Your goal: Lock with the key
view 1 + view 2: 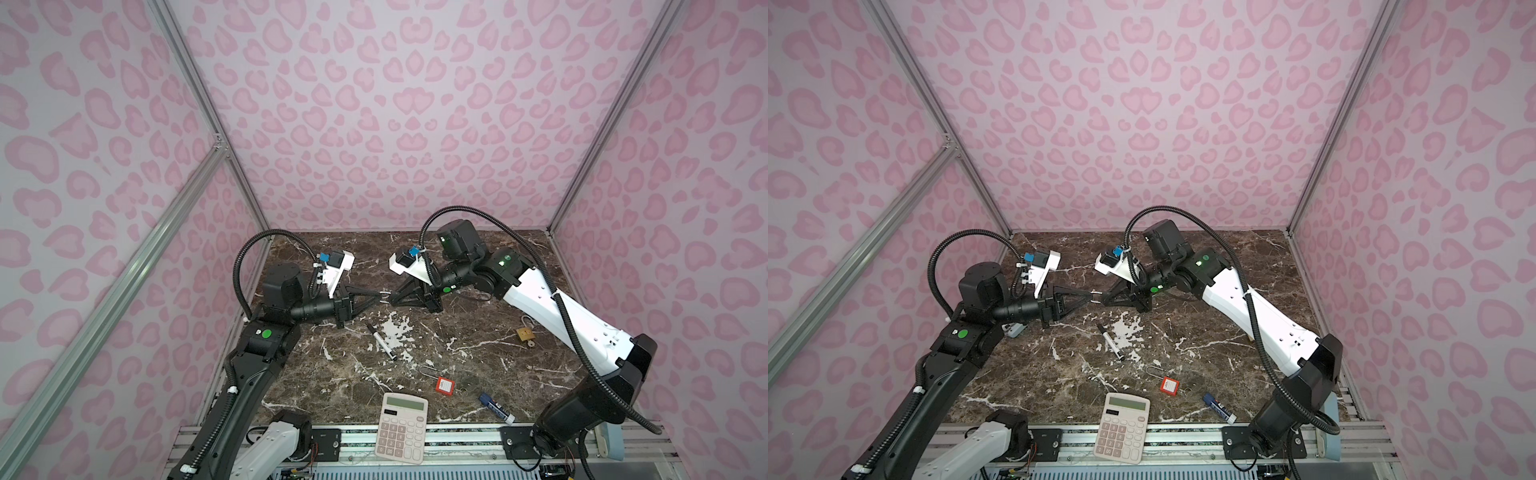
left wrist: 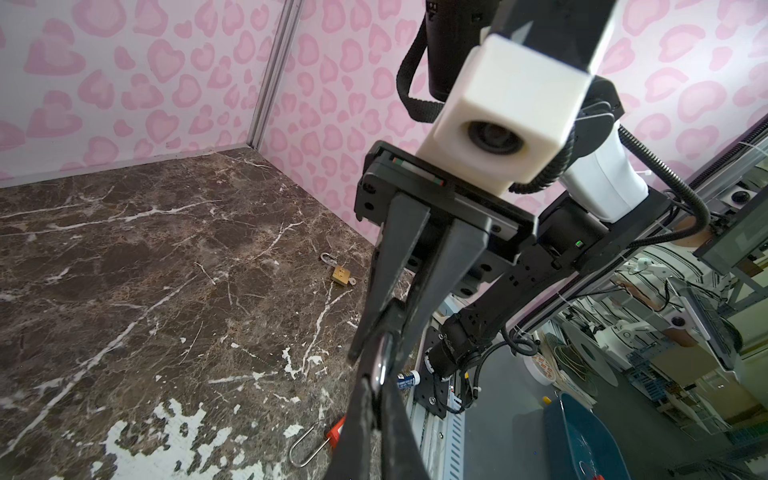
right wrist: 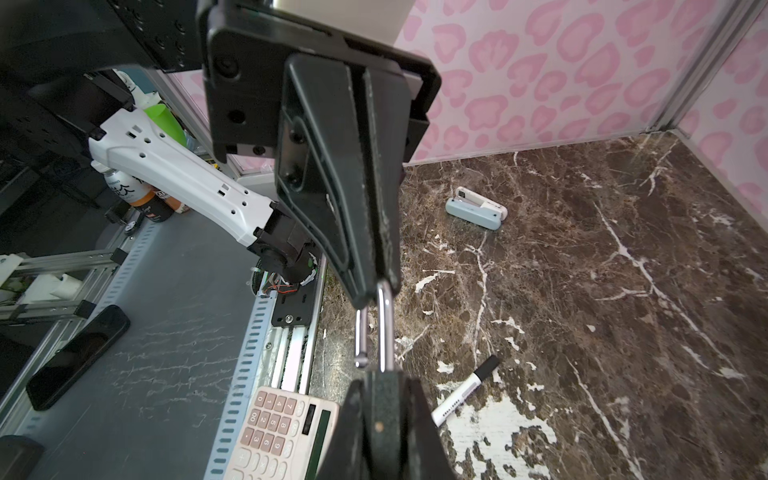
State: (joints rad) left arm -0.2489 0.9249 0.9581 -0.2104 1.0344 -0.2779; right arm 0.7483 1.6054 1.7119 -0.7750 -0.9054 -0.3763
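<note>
Right wrist view: the left gripper (image 3: 372,291) is clamping the shackle (image 3: 386,328) at its bend, the right gripper (image 3: 384,380) clamping the padlock's body. The shackle is running straight between them, short leg hanging free.

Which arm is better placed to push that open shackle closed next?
Left. The left claw pinches the shackle at its bend; the right claw only anchors the padlock's body.

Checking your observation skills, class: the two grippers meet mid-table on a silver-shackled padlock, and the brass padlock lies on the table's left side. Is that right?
Wrong on the side: the brass padlock lies on the right side of the table, as a top view shows. The left gripper and right gripper do meet mid-table on the silver-shackled padlock.
</note>
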